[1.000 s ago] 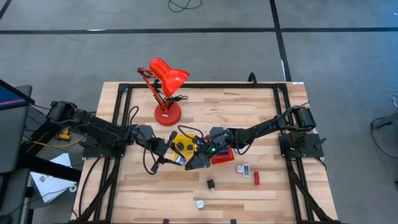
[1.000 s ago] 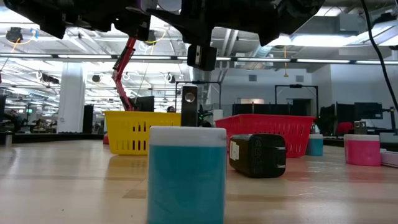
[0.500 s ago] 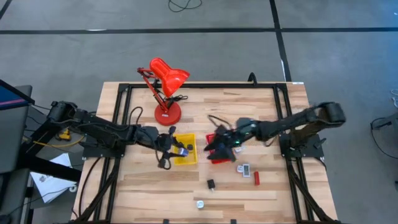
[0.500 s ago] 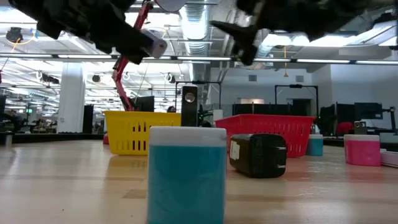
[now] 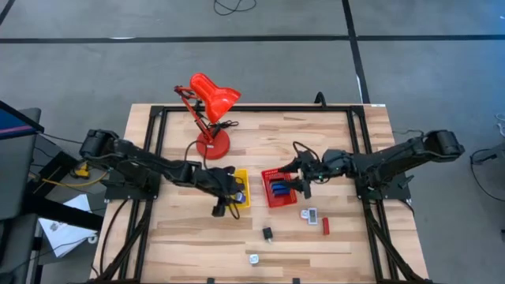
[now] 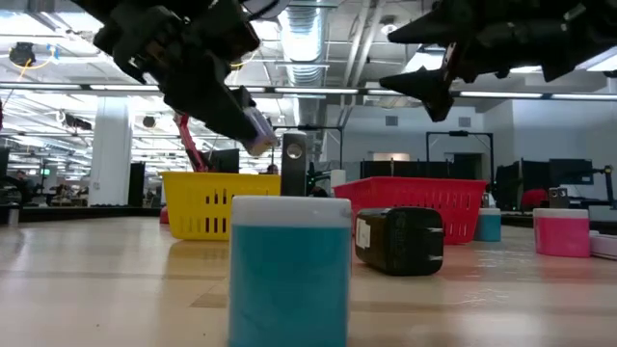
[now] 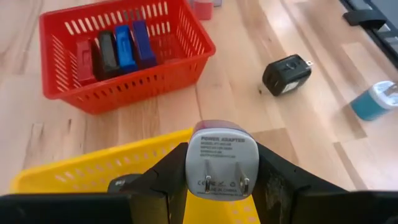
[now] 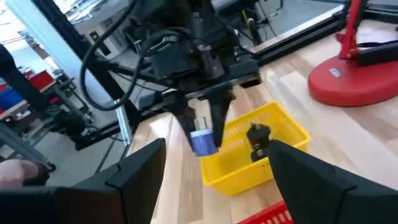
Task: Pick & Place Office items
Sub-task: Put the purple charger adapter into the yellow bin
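High view, centre: the left end effector (image 5: 223,207) sits at the yellow tray (image 5: 240,188), clamped on a power adapter (image 7: 221,160), presumably for release there. Right wrist view: the right end effector (image 8: 214,163) is spread, empty, having no load.

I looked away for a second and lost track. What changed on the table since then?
The right claw pulled back from over the yellow tray to beside the red tray and now stands open and empty. The left claw, shut on a white power adapter, moved over the yellow tray. The lamp and loose items stayed put.
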